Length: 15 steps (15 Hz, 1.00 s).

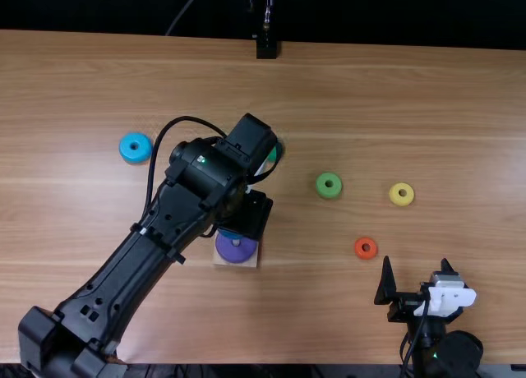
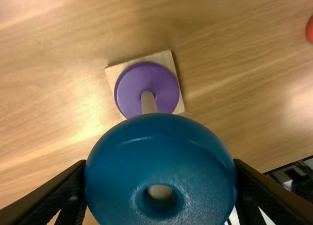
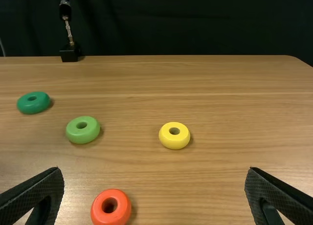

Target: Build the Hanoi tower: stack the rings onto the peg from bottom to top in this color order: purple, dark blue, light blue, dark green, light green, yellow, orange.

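My left gripper [image 1: 248, 214] is over the square wooden base [image 1: 246, 261], which bears the purple ring [image 1: 237, 250]. In the left wrist view my left gripper [image 2: 159, 162] is shut on the dark blue ring [image 2: 159, 151], held above the peg [image 2: 148, 102], which rises through the purple ring [image 2: 132, 83]. The light blue ring [image 1: 126, 148] lies left of the arm; the dark green ring [image 1: 272, 154] is partly behind it. Light green [image 1: 320, 185], yellow [image 1: 394, 195] and orange [image 1: 358, 247] rings lie to the right. My right gripper [image 1: 415, 271] stands open near the front edge, also open in its wrist view [image 3: 154, 172].
The left arm stretches diagonally across the left half of the wooden table [image 1: 394, 107]. A black stand [image 1: 266, 46] is at the table's far edge, with a cable behind it.
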Motion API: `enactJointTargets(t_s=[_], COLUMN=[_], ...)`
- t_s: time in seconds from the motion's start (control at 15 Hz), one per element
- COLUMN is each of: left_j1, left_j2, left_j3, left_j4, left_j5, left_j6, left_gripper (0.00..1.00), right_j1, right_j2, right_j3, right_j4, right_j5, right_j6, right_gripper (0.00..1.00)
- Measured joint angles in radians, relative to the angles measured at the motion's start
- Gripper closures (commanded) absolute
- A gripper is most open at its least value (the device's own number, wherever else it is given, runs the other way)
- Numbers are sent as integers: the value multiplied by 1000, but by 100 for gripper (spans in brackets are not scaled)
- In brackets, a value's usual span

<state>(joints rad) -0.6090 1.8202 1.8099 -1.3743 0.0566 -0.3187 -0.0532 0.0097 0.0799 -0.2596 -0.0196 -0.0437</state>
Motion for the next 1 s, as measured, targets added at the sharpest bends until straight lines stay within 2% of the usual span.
enactJointTargets(t_s=[0.07, 0.13, 0.2, 0.27, 0.33, 0.73, 1.0], left_j1=[0, 0, 0, 0, 0, 6, 92], left_j2=[0, 0, 0, 0, 0, -1, -55], left_j3=[-8, -11, -11, -10, -11, -26, -18], left_j4=[0, 2, 3, 5, 6, 13, 34], left_j5=[-1, -1, -1, -1, 0, 0, -1], left_j6=[0, 0, 0, 0, 0, 0, 0], left_gripper=[100, 92, 59, 14, 0, 0, 0], right_j1=[0, 0, 0, 0, 0, 0, 0], right_j2=[0, 0, 0, 0, 0, 0, 0], right_j3=[0, 0, 0, 0, 0, 0, 0], right_j4=[0, 0, -1, 0, 0, 0, 0], right_j5=[0, 0, 0, 0, 0, 0, 0], right_j6=[0, 0, 0, 0, 0, 0, 0], right_gripper=[0, 0, 0, 0, 0, 0, 0])
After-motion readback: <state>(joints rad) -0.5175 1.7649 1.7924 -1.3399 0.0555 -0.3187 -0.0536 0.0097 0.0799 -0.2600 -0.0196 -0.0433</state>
